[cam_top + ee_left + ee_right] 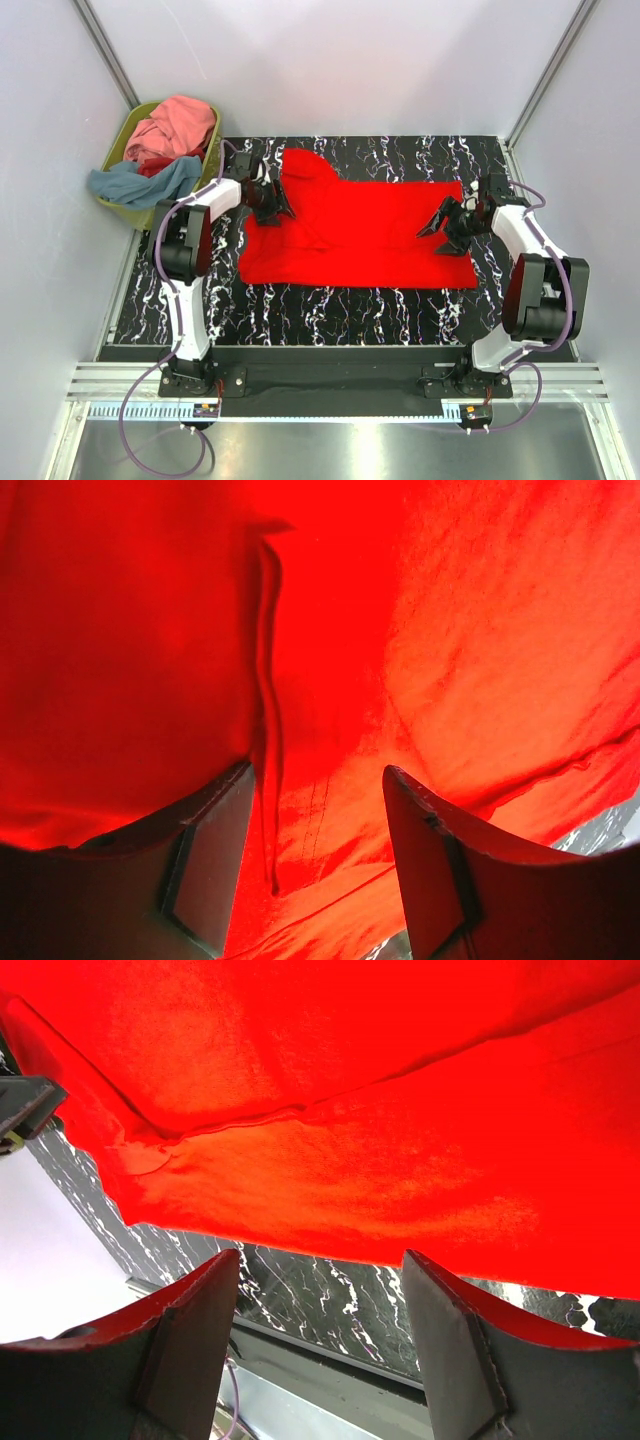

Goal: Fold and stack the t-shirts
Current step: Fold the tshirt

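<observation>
Plainly, the bright red t-shirt (360,235) lies spread on the black marbled surface (300,312) at the middle of the top view, with one sleeve jutting toward 11 o'clock. The left claw (318,780) sits at the shirt's 9 o'clock edge, jaws parted and gripping nothing, and red cloth with a raised fold fills its wrist view. The right claw (320,1260) sits toward the shirt's 3 o'clock end, likewise released, with the shirt's hem and a strip of surface showing beyond its spread jaws. At 10 o'clock, off the surface's corner, an olive-green basket (122,140) holds a pink t-shirt (182,120), a grey-blue t-shirt (135,183) draped over its rim, and a darker red t-shirt (155,166) between them.
</observation>
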`<state>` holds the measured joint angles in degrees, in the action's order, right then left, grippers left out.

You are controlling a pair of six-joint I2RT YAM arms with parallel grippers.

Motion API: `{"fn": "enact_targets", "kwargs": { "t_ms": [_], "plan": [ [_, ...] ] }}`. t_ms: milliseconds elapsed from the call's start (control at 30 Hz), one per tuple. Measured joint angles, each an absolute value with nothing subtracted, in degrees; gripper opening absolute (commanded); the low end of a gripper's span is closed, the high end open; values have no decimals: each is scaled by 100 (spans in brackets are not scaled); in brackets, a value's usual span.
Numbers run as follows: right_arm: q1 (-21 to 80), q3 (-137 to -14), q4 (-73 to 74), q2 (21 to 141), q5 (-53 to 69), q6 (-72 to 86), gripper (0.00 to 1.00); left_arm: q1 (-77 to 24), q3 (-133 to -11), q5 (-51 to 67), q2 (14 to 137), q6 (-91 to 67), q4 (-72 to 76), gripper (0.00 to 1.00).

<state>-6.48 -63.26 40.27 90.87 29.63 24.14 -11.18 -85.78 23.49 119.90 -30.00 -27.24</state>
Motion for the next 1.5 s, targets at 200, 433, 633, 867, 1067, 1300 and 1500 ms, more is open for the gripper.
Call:
{"fn": "enact_targets", "kwargs": {
  "t_ms": [200, 433, 633, 867, 1067, 1300, 1500],
  "plan": [
    [-648, -6333, 4027, 9126, 2969, 2375, 73, -1118, -8785, 2292, 12053, -3009, -2740, 57],
    [-648, -6344, 4021, 9231, 2993, 2366, 73, -1118, -8849, 2340, 12195, -3109, -2751, 42],
    [-642, -6383, 4014, 9356, 3015, 2366, 73, -1118, -8958, 2414, 12197, -3256, -2773, 13],
    [-587, -6560, 3999, 9537, 3015, 2383, 73, -1181, -9111, 2523, 12197, -3468, -2773, 0],
    [-327, -6914, 3868, 9848, 3041, 2532, 73, -1389, -9483, 2630, 12210, -3704, -2775, 0],
    [10, -7332, 3385, 10429, 3273, 2862, 73, -1540, -10088, 2720, 12475, -3892, -2738, 0],
    [117, -7642, 3065, 10853, 3435, 3234, 73, -1551, -10335, 2742, 12748, -3999, -2753, 0]
  ]
}}
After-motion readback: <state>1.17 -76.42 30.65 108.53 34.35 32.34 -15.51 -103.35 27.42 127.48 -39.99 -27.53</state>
